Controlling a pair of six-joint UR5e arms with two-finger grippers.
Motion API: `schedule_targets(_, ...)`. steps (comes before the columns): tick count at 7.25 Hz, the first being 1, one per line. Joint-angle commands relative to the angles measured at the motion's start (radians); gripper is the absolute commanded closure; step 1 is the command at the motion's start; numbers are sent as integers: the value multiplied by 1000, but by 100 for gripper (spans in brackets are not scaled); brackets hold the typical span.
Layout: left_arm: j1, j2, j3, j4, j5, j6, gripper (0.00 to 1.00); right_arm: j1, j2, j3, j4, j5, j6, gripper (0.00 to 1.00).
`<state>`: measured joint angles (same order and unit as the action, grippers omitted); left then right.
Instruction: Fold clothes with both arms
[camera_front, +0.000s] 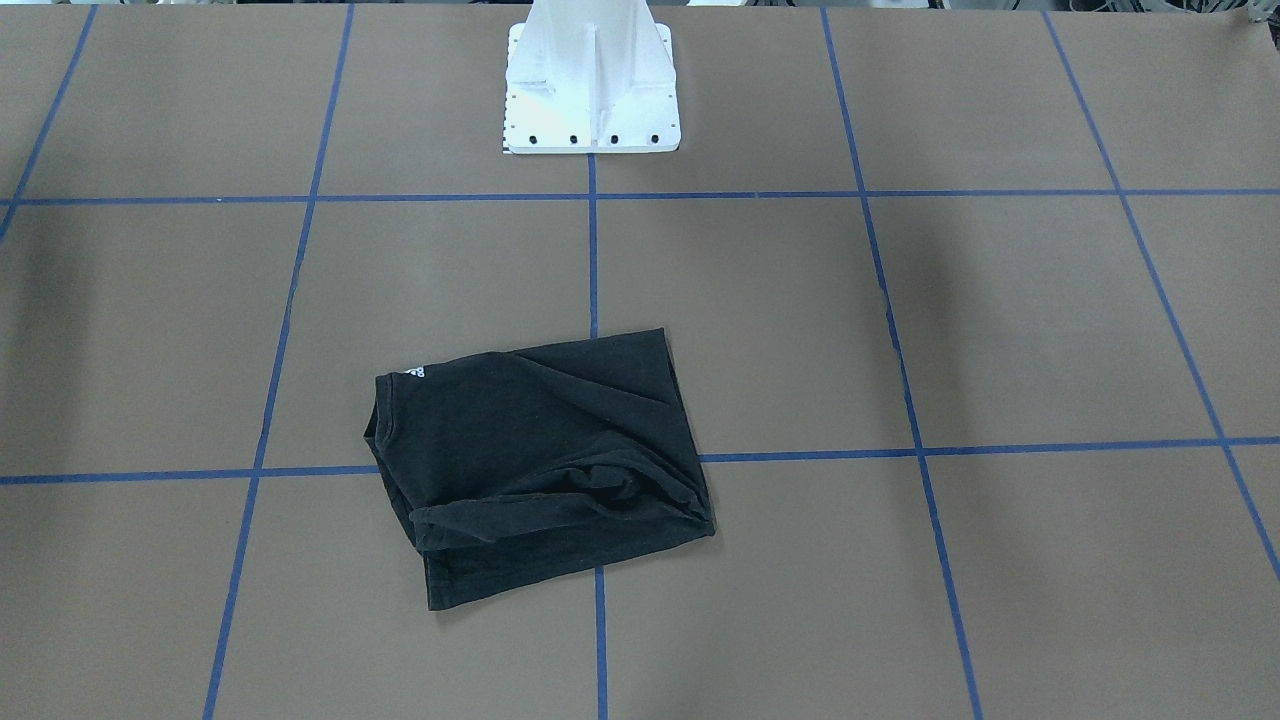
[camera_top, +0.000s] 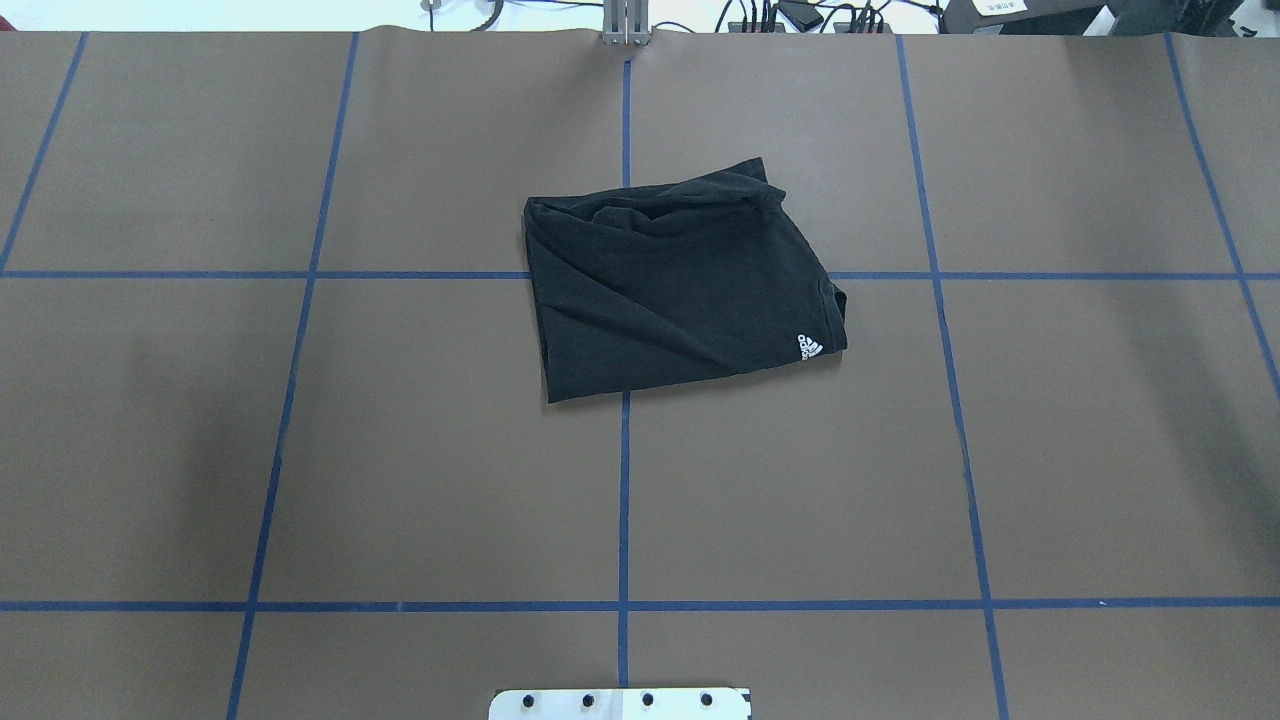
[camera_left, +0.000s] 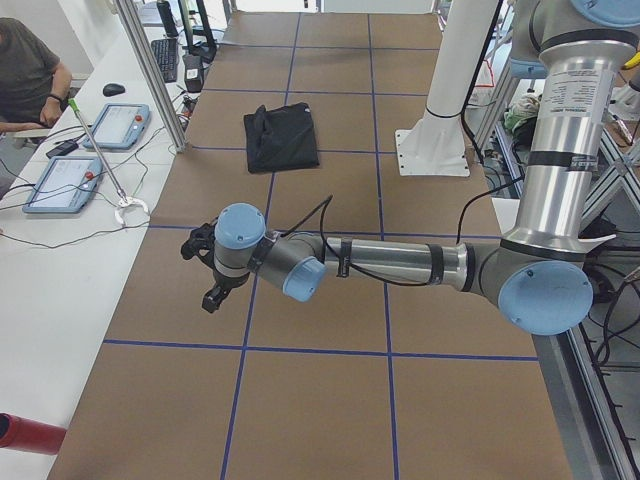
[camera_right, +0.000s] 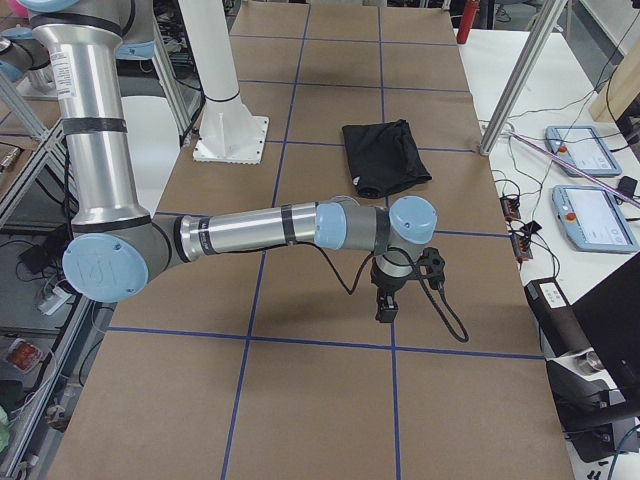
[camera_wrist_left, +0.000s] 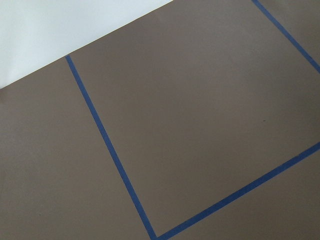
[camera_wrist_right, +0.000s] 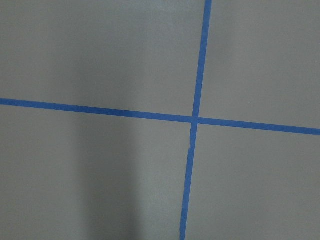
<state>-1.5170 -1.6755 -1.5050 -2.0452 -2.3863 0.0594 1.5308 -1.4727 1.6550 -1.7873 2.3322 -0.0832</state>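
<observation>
The clothes are one black T-shirt (camera_top: 680, 290), folded into a rough rectangle at the table's middle, with a small white logo (camera_top: 810, 346) at one corner. It also shows as the dark bundle (camera_front: 540, 460) in the front-facing view. Nothing touches it. My left gripper (camera_left: 211, 298) hangs over bare table far from the shirt (camera_left: 281, 135), open. My right gripper (camera_right: 385, 308) likewise hovers well short of the shirt (camera_right: 385, 155), and is open too. Both wrist views show only brown table and blue tape lines, but for a white surface past the table's edge in the left one.
The white pedestal (camera_front: 590, 90) stands at the robot's edge of the table. A side bench carries teach pendants (camera_left: 60, 180) and cables, with a person (camera_left: 25, 70) seated there. More pendants (camera_right: 590, 215) lie on the bench in the right view. Blue tape (camera_top: 624, 480) grids the brown tabletop.
</observation>
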Motion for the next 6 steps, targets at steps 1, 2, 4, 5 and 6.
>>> schedule_targets(1,-9,26,-7,22,-8,-1,0,0,-29,23,3,-5,-4,0)
schedule_targets(2,-9,34,-7,17,-20,0,0,0,-29,22,8,2,-1,0)
schedule_targets(4,-11,34,-30,55,-14,-12,0,-1,-14,15,8,4,11,0)
schedule_targets(5,-11,31,-41,101,-14,-12,0,0,-21,17,8,9,11,0)
schedule_targets(6,-25,31,-82,114,-8,-12,0,0,-27,26,8,7,10,0)
